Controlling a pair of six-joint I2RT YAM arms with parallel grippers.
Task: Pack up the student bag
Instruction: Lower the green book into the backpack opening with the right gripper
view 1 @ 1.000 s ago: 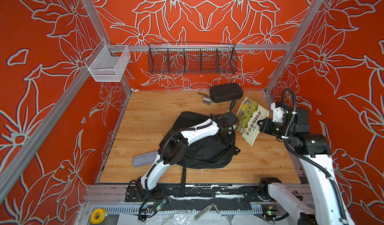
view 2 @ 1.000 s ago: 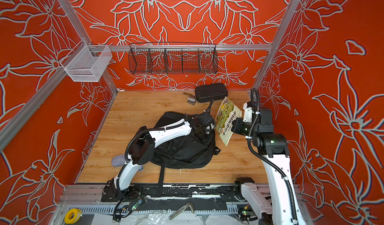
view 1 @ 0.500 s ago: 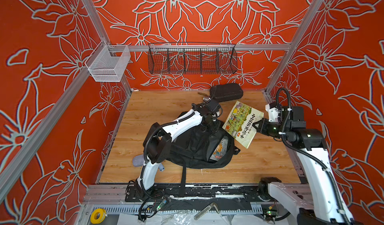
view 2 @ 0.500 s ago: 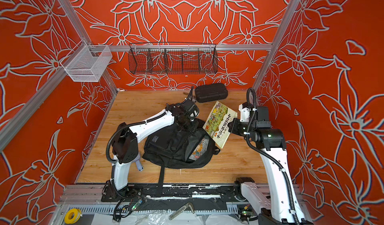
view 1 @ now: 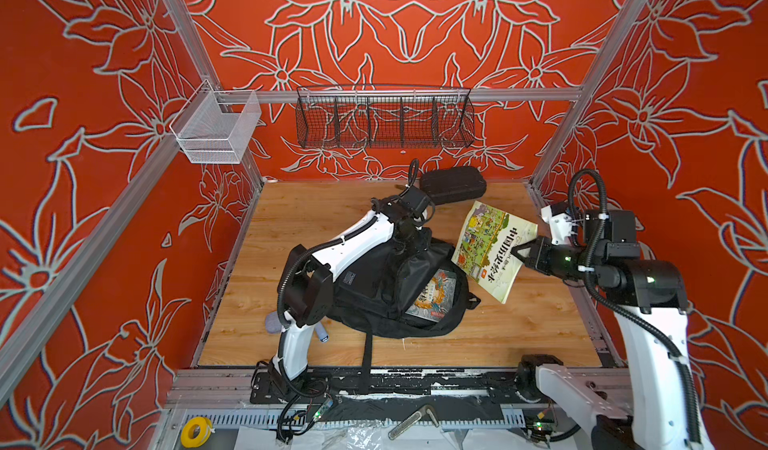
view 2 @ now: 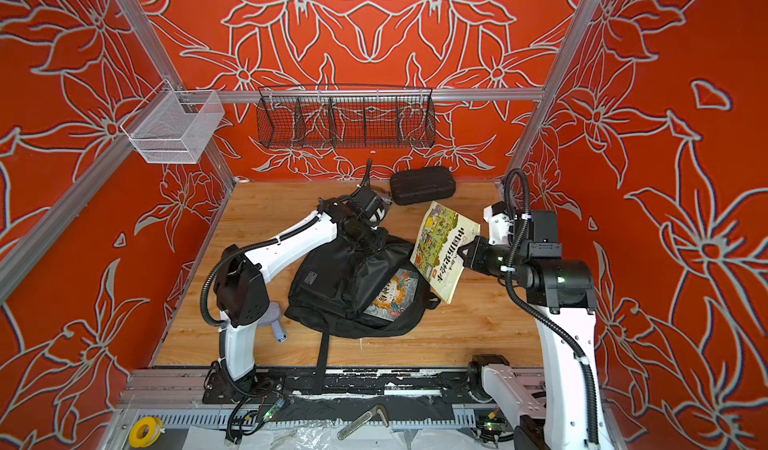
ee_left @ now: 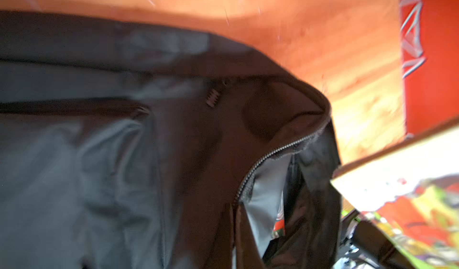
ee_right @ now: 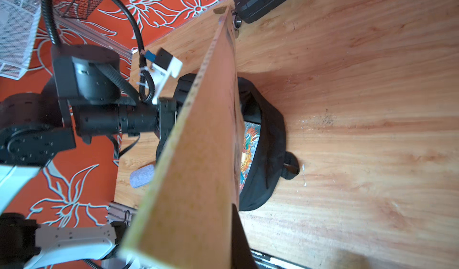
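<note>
The student bag [view 1: 374, 298] [view 2: 332, 290], a soft black backpack, lies mid-floor with its main zip open. A colourful book [view 1: 434, 296] [view 2: 392, 296] shows inside the opening. My left gripper [view 1: 409, 240] [view 2: 363, 238] is shut on the bag's upper flap at the far end and holds it up. In the left wrist view the zip teeth [ee_left: 273, 153] run beside the pinched fabric. My right gripper [view 1: 519, 252] [view 2: 463, 252] is shut on a picture book [view 1: 490, 240] [view 2: 442, 240] [ee_right: 198, 156], held tilted in the air just right of the bag.
A black hard-shell case [view 1: 453, 184] lies at the back. A grey-purple soft item [view 1: 272, 323] lies by the left arm's base. A black wire basket [view 1: 384, 117] and a white mesh basket [view 1: 216, 130] hang on the walls. A bag strap [view 1: 365, 365] trails over the front edge.
My left gripper has pulled the flap left and toward the back, opening the bag so the inner book shows. The right gripper still holds the picture book tilted in the air, in about the same spot.
</note>
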